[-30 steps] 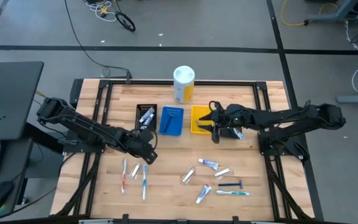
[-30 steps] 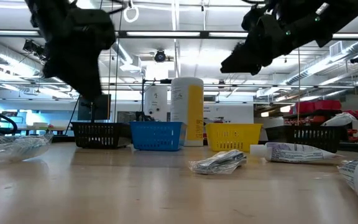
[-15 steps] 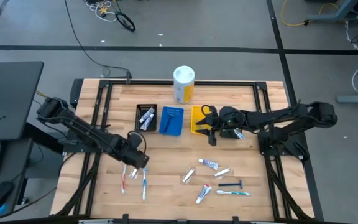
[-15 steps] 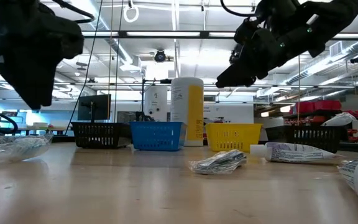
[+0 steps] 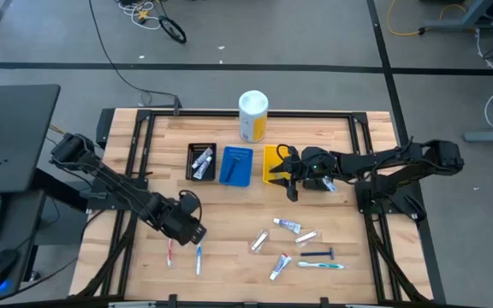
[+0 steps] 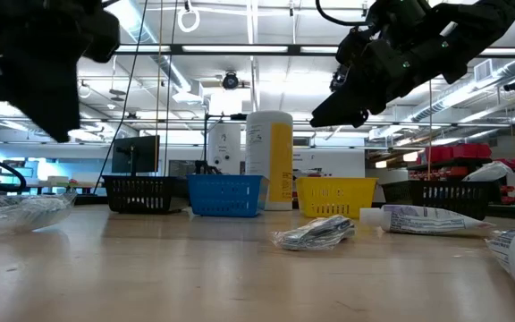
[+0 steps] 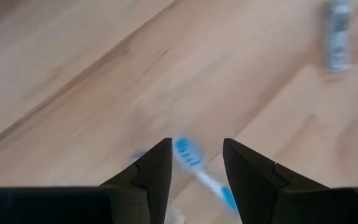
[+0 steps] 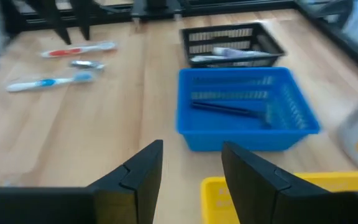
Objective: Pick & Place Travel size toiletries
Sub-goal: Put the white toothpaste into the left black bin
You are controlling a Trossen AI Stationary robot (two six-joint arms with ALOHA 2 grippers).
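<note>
Left pincer (image 7: 196,163) spread above blue toothbrush (image 7: 194,163), well in front of black bin (image 5: 200,161). Right pincer (image 8: 191,163) spread, empty, over yellow bin (image 5: 274,162).

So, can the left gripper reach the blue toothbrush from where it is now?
Probably yes. The left gripper hangs open right above the blue toothbrush, whose head shows between the fingers, and nothing lies between them.

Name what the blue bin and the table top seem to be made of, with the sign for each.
Blue bin: probably moulded plastic, judging by its slotted lattice walls and uniform glossy colour. Table top: wood, apparently butcher-block, showing pale jointed strips with grain.
</note>
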